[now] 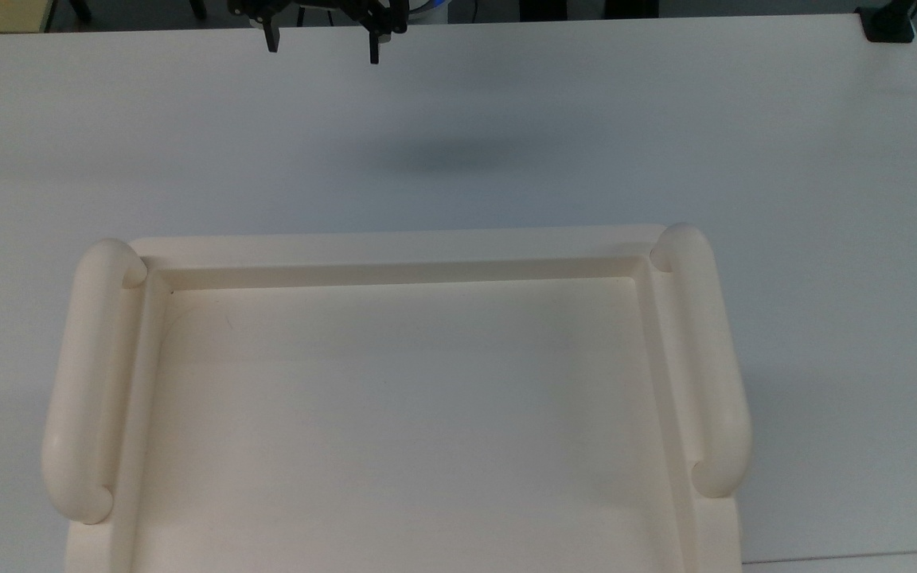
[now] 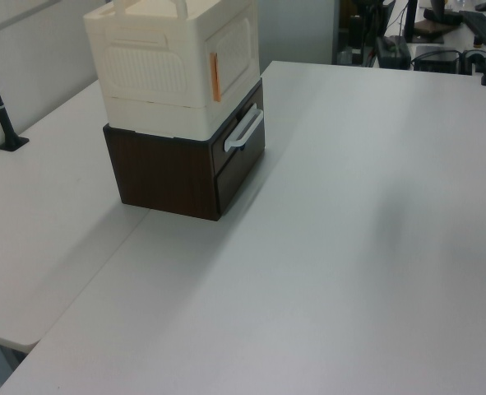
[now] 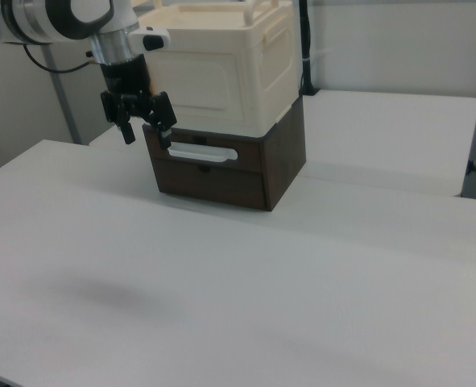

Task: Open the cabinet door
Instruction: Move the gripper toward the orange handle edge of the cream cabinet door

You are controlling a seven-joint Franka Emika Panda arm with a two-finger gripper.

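The cabinet door (image 3: pixel 196 83) is sitting closed on the front of the cream cabinet (image 2: pixel 177 62), which is standing on a dark drawer unit (image 3: pixel 229 165) on the desk (image 3: pixel 238 282). The pincer (image 3: pixel 146 126) is hanging open and empty, in the air before the front, in the right view. I judge the approach is beginning; next it is needing to reach the door's edge. The white drawer handle (image 3: pixel 203 153) below is lying near the path.

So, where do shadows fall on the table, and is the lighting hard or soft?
Top view: a soft dark blot lies on the white table, below the hand, open. Right view: a faint smudge sits at lower left, with the hand before the cabinet door. Left view: a faint grey band at right. Blurred edges suggest diffuse lighting.
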